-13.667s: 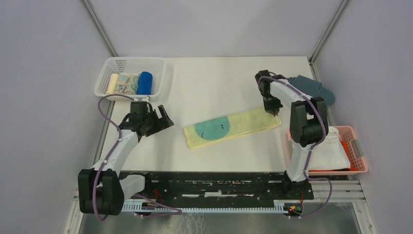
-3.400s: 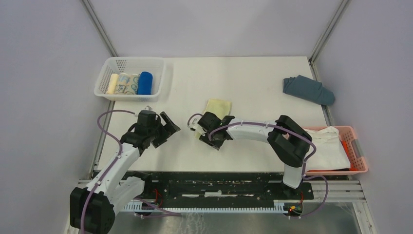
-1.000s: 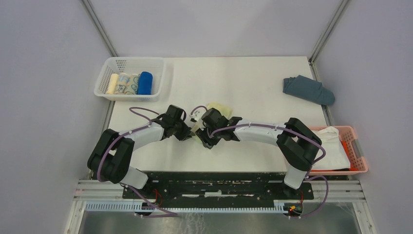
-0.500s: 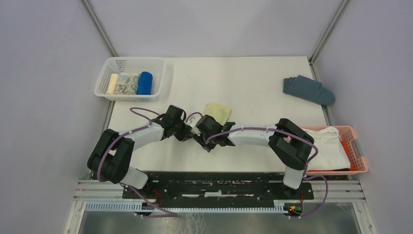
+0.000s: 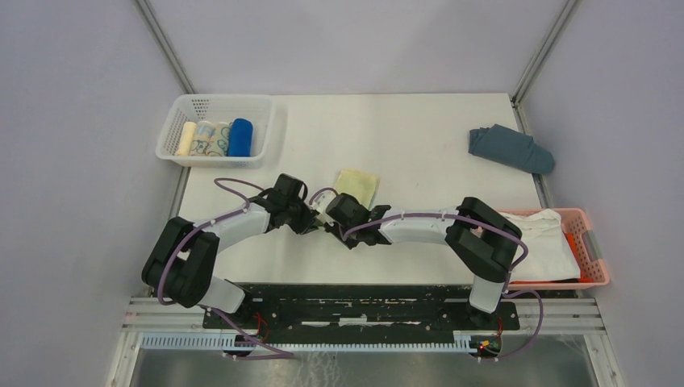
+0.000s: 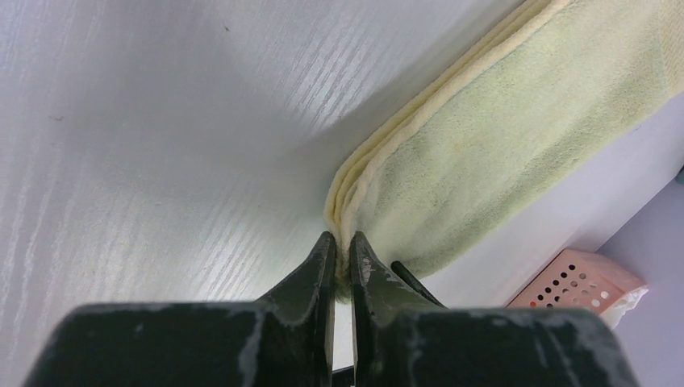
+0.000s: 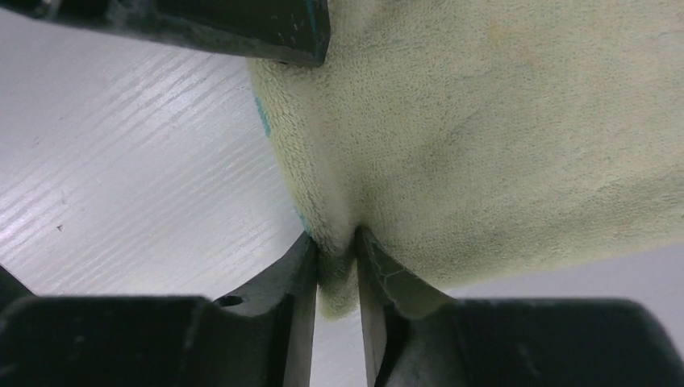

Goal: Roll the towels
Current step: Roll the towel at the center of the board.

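The pale yellow towel [image 5: 357, 187] lies folded in layers at mid table, its near corner lifted between both grippers. My left gripper [image 5: 311, 218] is shut on the towel's stacked folded edge [image 6: 355, 189], with the layers pinched between its jaws [image 6: 342, 250]. Just to its right, my right gripper [image 5: 333, 221] is closing on a tuck of the same towel [image 7: 500, 121], and cloth bulges down between those jaws [image 7: 335, 250]. A thin teal edge [image 7: 263, 121] shows in the right wrist view. The royal blue towel [image 5: 239, 137] lies rolled in the white basket [image 5: 179, 113].
Three more pale rolls [image 5: 204, 138] lie beside the blue one in the white basket at the back left. A slate grey-blue cloth [image 5: 510, 147] lies at the back right. A pink basket [image 5: 595, 256] holding a white cloth [image 5: 548, 242] stands at the right edge.
My right gripper is closing onto the yellow towel's near edge and has moved far toward the left gripper. The left gripper has moved in and closed on the towel.
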Tool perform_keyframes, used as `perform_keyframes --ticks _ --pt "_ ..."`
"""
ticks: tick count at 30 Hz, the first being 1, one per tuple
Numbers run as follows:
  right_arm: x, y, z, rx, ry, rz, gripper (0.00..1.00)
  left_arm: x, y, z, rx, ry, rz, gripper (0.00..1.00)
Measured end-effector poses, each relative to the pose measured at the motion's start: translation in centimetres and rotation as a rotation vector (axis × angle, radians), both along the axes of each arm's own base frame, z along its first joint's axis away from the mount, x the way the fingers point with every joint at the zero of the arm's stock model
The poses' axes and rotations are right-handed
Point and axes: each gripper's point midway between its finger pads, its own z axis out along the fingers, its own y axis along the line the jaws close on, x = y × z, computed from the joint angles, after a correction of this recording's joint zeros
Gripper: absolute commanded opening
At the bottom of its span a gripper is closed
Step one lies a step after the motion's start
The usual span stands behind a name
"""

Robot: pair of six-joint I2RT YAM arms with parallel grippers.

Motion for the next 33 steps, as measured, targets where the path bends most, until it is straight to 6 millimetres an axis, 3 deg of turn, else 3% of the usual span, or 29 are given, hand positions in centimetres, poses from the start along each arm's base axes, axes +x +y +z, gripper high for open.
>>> perform_keyframes --ticks 2,7,14,23,28,33 --pt "0.0 0.0 0.0 0.000 0.001 0.009 0.13 -0.1 0.1 0.1 0.001 0.000 0.000 0.12" --pt "-1.0 0.7 0.1 0.038 0.057 0.052 0.04 0.0 0.2 0.7 -0.002 -0.013 0.005 0.15" --pt "-1.8 1.8 0.7 0.191 0.257 0.073 0.03 0.0 0.9 0.8 0.004 -0.005 0.024 0.26" --pt "-1.5 1.8 0.1 0.384 0.598 0.005 0.03 1.4 3.1 2.0 -0.006 -0.050 0.088 0.55" --pt "-1.5 2.1 0.0 0.464 0.740 -0.030 0.03 1.7 4.6 2.7 -0.021 -0.092 0.083 0.59" --pt "-1.2 2.1 -0.1 0.524 0.849 -0.070 0.02 0.3 5.5 2.1 -0.022 -0.101 0.044 0.59"
